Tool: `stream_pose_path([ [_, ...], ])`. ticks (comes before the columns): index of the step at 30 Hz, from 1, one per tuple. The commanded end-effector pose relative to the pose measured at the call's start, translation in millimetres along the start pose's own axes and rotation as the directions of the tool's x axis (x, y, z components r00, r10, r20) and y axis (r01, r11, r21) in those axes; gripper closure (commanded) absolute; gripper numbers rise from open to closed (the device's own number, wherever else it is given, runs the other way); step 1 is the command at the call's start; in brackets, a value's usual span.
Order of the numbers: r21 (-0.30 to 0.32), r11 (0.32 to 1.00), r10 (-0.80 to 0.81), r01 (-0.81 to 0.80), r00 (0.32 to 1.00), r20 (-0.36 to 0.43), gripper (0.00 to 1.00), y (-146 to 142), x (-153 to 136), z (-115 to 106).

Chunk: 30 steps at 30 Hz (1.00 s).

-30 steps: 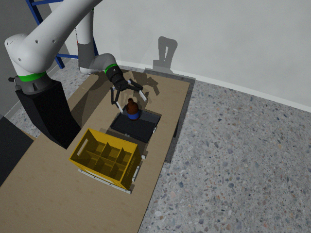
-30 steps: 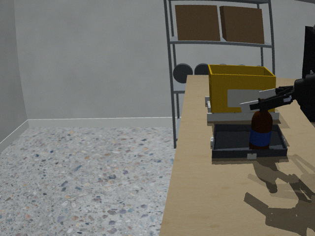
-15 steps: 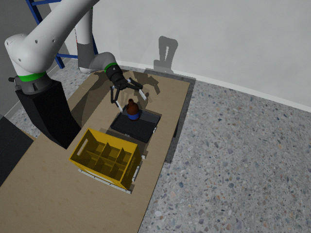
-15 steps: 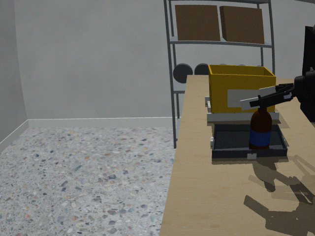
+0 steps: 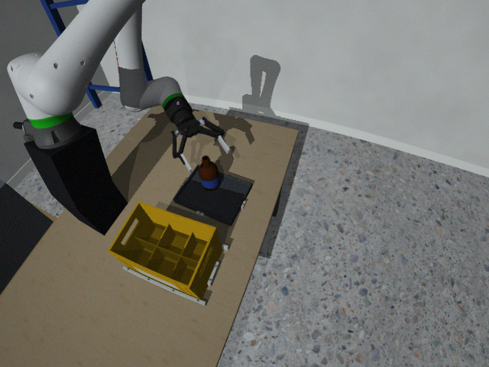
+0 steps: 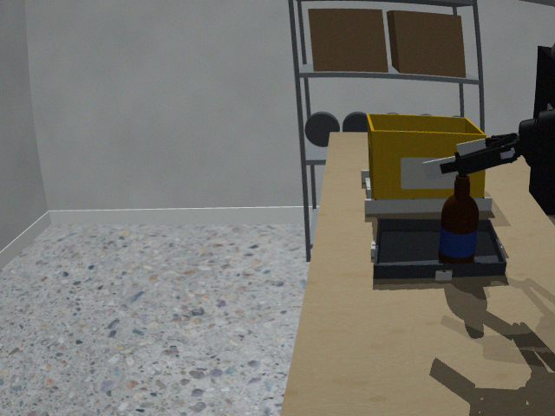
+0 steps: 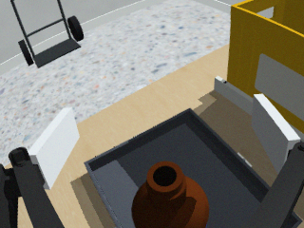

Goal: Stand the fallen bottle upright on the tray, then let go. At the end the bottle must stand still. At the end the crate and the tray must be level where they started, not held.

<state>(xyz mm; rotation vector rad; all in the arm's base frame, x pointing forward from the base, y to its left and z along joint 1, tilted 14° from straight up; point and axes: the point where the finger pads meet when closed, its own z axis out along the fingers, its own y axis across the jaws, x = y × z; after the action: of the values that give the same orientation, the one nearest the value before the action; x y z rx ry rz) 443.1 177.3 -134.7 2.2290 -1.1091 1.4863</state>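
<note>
Bottle [image 5: 208, 175] [image 6: 459, 224] [image 7: 166, 211], brown with a blue label, stands on its base inside the dark tray [image 5: 221, 207] [image 6: 403, 270] [image 7: 204, 157], mouth up. It sits by the tray's edge farthest from the crate, toward my pedestal [image 5: 79, 177] rather than in the tray's middle. It looks upright or close to it; whether it leans slightly, I cannot tell.

My jaws are spread wide and hold nothing. I have them at the bottle's end of the tray, with my white pads [image 5: 223, 144] [image 6: 469, 145] [image 7: 57, 144] on opposite sides of the neck and apart from it. My white arm [image 5: 98, 39] reaches in from above.

The tray lies level on the tabletop [image 5: 79, 300] [image 6: 336, 335] [image 7: 157, 100], well away from my pads' grip. Beside the tray, across a narrow gap, the yellow crate [image 5: 173, 221] [image 6: 385, 152] [image 7: 242, 47] stands level too, its six compartments open upward and white rails [image 5: 163, 285] [image 6: 426, 205] [image 7: 233, 95] along its foot. I hold neither of them. Beyond the crate, as seen from the tray, a shelf rack [image 6: 296, 112] carries two brown boxes [image 6: 349, 40].
</note>
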Motion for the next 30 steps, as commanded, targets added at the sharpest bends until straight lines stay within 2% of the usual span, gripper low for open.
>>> stream_pose_path([
  [1,0.0,1.0,0.0,0.0,1.0,0.0,0.0,-0.1,6.7,-2.4],
  [30,0.0,1.0,0.0,0.0,1.0,0.0,0.0,-0.2,56.1,-20.4],
])
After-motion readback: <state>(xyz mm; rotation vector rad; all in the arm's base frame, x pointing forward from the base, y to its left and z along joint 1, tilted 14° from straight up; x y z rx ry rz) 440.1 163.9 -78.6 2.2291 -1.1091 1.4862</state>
